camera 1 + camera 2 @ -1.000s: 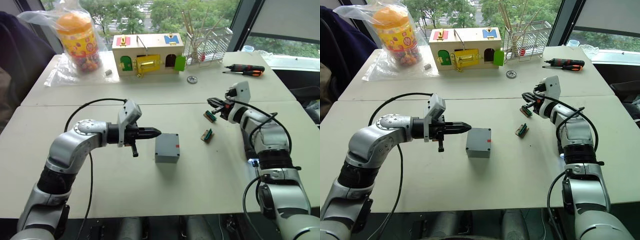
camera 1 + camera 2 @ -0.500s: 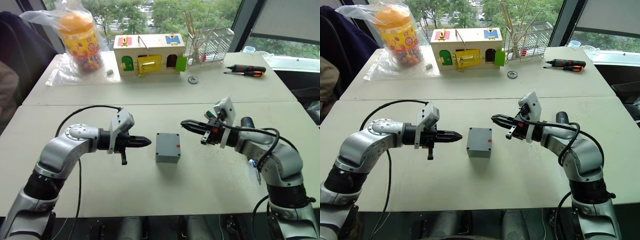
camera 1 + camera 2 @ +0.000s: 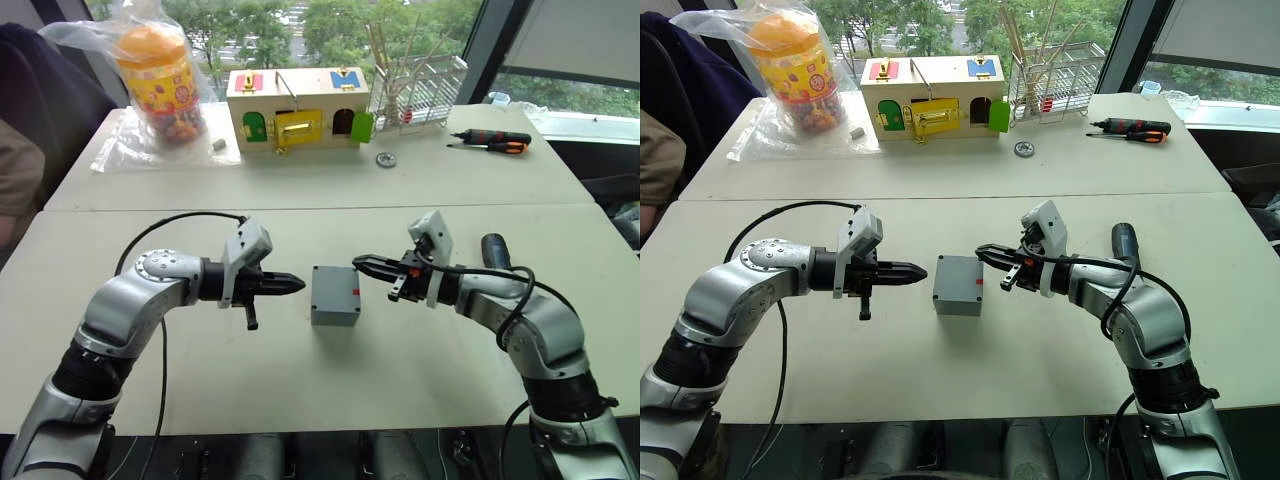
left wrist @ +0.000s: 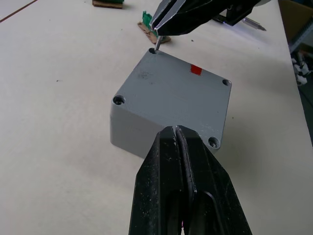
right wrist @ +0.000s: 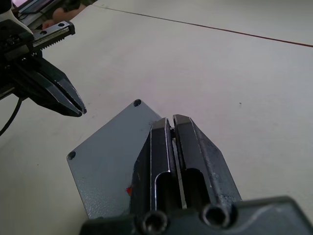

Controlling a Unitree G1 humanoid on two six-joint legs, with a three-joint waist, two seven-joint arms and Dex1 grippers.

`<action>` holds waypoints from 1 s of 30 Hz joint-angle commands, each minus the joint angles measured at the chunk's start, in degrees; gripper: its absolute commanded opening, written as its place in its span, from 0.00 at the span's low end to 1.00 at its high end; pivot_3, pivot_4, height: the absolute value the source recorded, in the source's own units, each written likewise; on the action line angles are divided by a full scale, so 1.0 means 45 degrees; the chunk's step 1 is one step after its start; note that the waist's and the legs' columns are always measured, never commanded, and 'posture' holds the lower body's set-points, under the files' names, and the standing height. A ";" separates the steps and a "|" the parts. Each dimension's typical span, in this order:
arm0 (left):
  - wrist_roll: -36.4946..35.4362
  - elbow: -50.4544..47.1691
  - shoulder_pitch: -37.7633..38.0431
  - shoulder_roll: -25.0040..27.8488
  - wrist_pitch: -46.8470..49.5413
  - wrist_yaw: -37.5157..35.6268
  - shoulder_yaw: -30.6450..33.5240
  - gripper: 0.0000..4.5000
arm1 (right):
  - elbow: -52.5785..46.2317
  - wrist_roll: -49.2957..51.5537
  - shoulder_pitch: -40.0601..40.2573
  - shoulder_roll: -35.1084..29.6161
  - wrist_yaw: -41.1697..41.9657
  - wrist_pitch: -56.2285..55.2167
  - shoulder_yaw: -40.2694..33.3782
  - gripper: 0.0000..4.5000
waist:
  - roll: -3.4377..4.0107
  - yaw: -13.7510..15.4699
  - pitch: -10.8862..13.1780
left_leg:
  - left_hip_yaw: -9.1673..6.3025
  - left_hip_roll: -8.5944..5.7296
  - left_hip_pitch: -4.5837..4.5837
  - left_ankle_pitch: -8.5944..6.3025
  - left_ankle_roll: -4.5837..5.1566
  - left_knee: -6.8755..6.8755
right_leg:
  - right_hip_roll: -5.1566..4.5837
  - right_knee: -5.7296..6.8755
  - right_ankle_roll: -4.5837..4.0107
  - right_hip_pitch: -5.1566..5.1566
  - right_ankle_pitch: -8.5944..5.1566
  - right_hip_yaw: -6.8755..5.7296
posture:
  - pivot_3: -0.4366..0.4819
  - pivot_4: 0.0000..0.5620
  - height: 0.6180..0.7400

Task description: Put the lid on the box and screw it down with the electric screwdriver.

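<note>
Now, your right gripper (image 3: 358,264) is pinching what looks like a thin screw (image 4: 157,43), its tip right at a corner hole (image 4: 152,50) of the lid (image 4: 171,90). The lid already sits on the box (image 3: 334,305), directly under those fingertips. Hold the screw upright and centred over the hole before you release, or it will tip and roll off. Your left gripper (image 3: 298,284) has its fingers pressed together on nothing, with the box just beyond its tips. You could use it to brace the near wall. The electric screwdriver (image 3: 1123,243) lies behind the right gripper, beside that forearm.
</note>
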 commanded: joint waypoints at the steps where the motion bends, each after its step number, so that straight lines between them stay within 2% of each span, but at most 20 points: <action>1: -0.0009 -0.0277 -0.0137 -0.0063 -0.0202 0.0011 0.0069 0.00 | -0.0058 -0.0135 -0.0163 0.0065 0.0031 -0.0400 0.0061 0.01 | 0.0000 -0.0001 0.0000 | 0.0000 0.0000 0.0000 0.0000 0.0000 0.0000 | 0.0000 0.0000 0.0000 0.0000 0.0000 0.0000 | 0.48 0.27 0.76; 15: 0.0041 -0.0240 -0.0215 -0.0292 -0.0207 0.0156 0.0058 0.00 | 0.0240 -0.0458 -0.0221 0.0065 0.0135 -0.0517 0.0601 0.01 | 0.0000 -0.0012 0.0000 | -0.0001 0.0000 0.0000 0.0000 0.0000 0.0000 | 0.0000 0.0001 0.0000 0.0000 0.0000 0.0000 | 0.48 0.27 0.76; 18: 0.0035 -0.0244 -0.0263 -0.0378 -0.0200 0.0186 0.0052 0.00 | 0.0242 -0.0606 -0.0258 -0.0107 0.0224 -0.0590 0.0591 0.31 | 0.0000 -0.0012 0.0000 | -0.0001 0.0000 0.0000 0.0000 0.0000 0.0000 | 0.0000 0.0001 0.0000 0.0000 0.0000 0.0000 | 0.48 0.27 0.76; 22: -0.0034 -0.0256 -0.0404 -0.0533 -0.0174 0.0238 0.0060 0.00 | 0.0146 -0.0651 -0.0403 -0.0434 0.0179 -0.0547 0.0199 0.78 | 0.0000 0.0006 0.0000 | 0.0000 0.0000 0.0000 0.0000 0.0000 0.0001 | -0.0001 0.0000 0.0000 0.0001 0.0000 0.0000 | 0.48 0.27 0.76; 24: -0.0070 -0.0250 -0.0493 -0.0630 -0.0182 0.0248 0.0066 0.00 | 0.0020 -0.0440 -0.0558 -0.0715 0.0142 -0.0241 -0.0210 0.95 | -0.0001 0.0016 0.0000 | 0.0000 0.0000 0.0000 0.0000 0.0000 0.0001 | -0.0001 -0.0001 0.0000 0.0000 0.0000 0.0000 | 0.48 0.27 0.76; 28: -0.0119 -0.0422 -0.0819 -0.0848 -0.0240 0.0137 -0.0066 0.00 | -0.0247 0.0831 -0.1201 -0.1637 -0.0328 0.1781 -0.2348 0.95 | 0.0000 0.0159 0.0001 | 0.0000 0.0001 0.0000 0.0000 0.0000 0.0002 | -0.0001 0.0000 0.0000 0.0000 0.0000 0.0000 | 0.48 0.27 0.76; 30: -0.0147 -0.0597 -0.0991 -0.0979 -0.0321 -0.0005 -0.0225 0.00 | 0.0057 0.0891 -0.1586 -0.2984 -0.0402 0.3012 -0.3093 0.95 | 0.0000 0.0237 0.0001 | 0.0003 0.0001 -0.0001 0.0000 0.0002 0.0009 | -0.0004 -0.0002 -0.0001 0.0000 0.0001 0.0001 | 0.48 0.27 0.76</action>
